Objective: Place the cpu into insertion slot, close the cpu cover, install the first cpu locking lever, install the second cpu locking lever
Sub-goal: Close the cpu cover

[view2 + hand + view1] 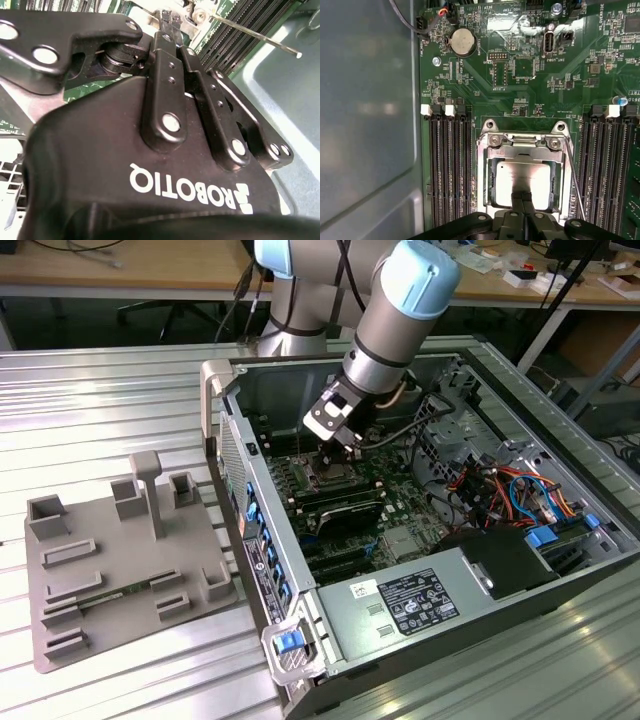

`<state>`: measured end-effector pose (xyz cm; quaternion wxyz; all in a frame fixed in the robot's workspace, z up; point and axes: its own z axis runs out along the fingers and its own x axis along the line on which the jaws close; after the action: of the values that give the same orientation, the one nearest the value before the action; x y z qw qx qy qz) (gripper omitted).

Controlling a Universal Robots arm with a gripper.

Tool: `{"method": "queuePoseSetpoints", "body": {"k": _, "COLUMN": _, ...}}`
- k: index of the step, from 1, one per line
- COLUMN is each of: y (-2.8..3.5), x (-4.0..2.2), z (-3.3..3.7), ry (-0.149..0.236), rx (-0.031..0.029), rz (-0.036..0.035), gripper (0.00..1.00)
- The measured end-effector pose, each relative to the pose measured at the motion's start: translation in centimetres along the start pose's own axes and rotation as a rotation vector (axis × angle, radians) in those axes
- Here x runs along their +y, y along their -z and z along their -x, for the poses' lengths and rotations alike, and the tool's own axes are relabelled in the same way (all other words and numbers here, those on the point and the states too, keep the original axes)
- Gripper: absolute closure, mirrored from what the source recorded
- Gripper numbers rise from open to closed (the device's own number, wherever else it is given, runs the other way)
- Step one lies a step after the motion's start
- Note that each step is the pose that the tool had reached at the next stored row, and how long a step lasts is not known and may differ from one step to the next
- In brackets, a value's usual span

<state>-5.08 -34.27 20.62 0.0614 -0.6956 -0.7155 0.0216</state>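
Pincer [522,197], seemingly pressed together, at one edge of the cpu [522,176] (cpu cover [522,154] snug around it).

Exterior view: looks down slantwise on whole computer case [258,495]. Both wrist views: close behind gripper [522,197], facing motherboard [485,100].

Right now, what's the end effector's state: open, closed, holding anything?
End effector: closed, fingers together over the cpu; nothing seen held between them.
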Motion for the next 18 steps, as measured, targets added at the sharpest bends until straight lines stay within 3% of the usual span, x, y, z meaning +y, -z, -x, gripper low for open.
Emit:
{"method": "queuePoseSetpoints", "body": {"k": 9, "y": -0.05, "x": 0.15, "z": 0.05, "ry": 0.003, "rx": -0.0002, "rz": 0.0001, "gripper": 0.89}}
{"method": "queuePoseSetpoints", "body": {"k": 18, "y": 0.15, "x": 1.84, "z": 0.09, "ry": 0.003, "rx": 0.0026, "rz": -0.0021, "gripper": 0.89}}
